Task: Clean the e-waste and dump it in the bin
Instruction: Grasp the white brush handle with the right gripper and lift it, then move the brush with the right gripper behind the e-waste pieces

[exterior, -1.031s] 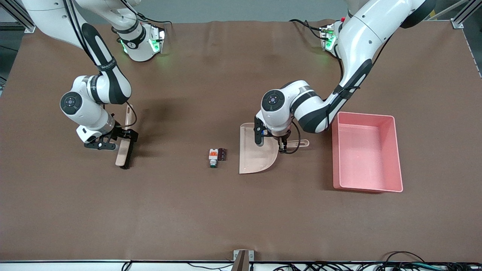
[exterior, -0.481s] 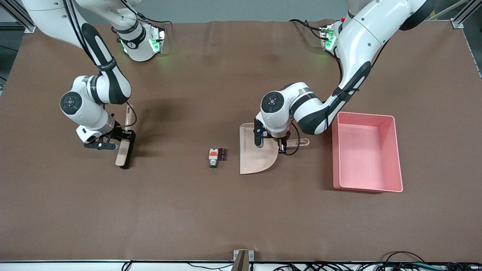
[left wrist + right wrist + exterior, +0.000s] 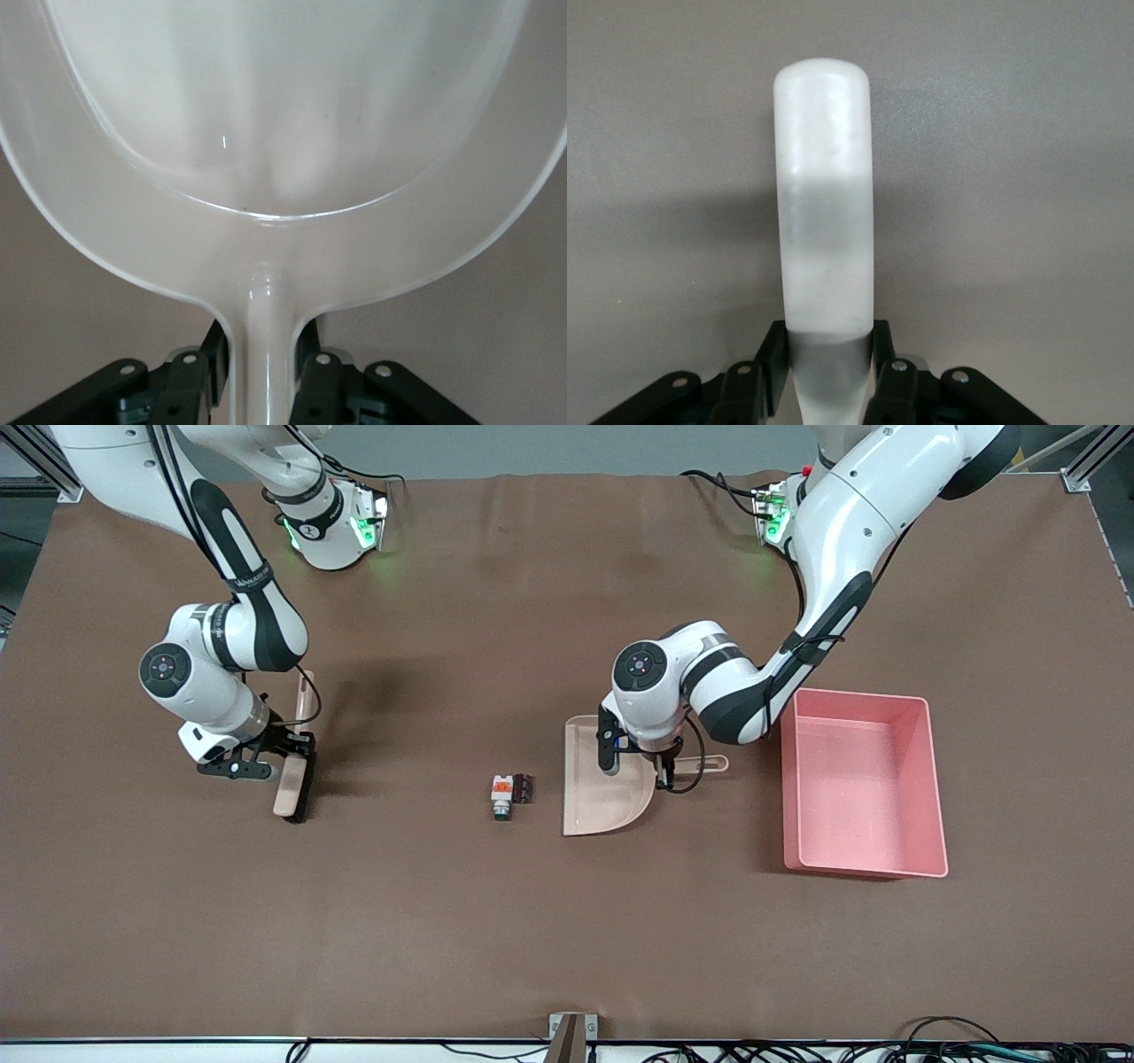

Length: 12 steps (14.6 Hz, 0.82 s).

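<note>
The e-waste lies on the brown table: a white block with orange marks [image 3: 502,787] and, touching it, a dark stubby cylinder [image 3: 524,786]. Beside them, toward the left arm's end, the beige dustpan [image 3: 601,797] rests with its straight edge facing them. My left gripper [image 3: 666,765] is shut on the dustpan's handle; the left wrist view shows the pan [image 3: 283,133] and that gripper [image 3: 263,343] clamped on the handle. The pink bin [image 3: 859,696] stands beside the dustpan, toward the left arm's end. My right gripper [image 3: 292,746] is shut on the brush [image 3: 290,790], whose beige back [image 3: 824,195] shows above that gripper [image 3: 829,347].
The brush's black bristles face the e-waste, with a wide stretch of bare brown table between them. A small metal bracket [image 3: 571,1035] sits at the table edge nearest the camera, with cables along that edge.
Both grippers have closed: the right one on the brush, the left one on the dustpan handle. The arms, the e-waste and the bin have hardly shifted.
</note>
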Motion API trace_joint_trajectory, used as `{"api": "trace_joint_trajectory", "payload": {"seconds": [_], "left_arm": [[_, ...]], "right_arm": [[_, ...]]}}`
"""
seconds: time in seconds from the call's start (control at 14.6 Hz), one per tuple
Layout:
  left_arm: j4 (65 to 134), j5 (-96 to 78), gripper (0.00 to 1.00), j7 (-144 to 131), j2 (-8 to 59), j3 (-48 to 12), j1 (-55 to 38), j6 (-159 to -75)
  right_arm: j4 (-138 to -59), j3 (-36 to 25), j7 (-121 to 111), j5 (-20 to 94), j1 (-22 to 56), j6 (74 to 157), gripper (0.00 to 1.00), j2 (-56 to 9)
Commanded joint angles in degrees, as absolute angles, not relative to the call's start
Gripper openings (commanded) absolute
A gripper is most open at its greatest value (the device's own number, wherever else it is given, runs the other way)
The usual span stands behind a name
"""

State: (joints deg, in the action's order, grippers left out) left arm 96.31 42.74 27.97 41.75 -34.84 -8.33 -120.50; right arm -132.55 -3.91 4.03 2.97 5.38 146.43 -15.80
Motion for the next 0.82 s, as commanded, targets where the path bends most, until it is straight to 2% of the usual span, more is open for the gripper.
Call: {"api": "trace_joint_trajectory", "payload": {"seconds": [0.0,0.14,0.48,0.76], "left_arm": [[94.92,44.12,0.30,27.42,42.71,-34.63,-8.88,-120.15],[94.75,44.03,0.27,27.51,42.71,-34.72,-8.96,-119.97],[93.16,44.30,0.16,27.69,42.36,-34.72,-9.23,-116.89],[93.16,44.56,0.12,27.60,42.71,-34.63,-10.28,-116.10]], "right_arm": [[-126.85,-3.87,4.66,3.52,6.58,137.15,0.07,-14.94],[-123.41,-3.87,6.23,3.60,7.55,132.38,0.07,-14.94],[-121.38,-3.87,19.13,3.60,16.59,132.54,0.05,-15.20],[-116.91,-3.87,28.11,3.60,24.07,132.71,0.05,-18.27]]}}
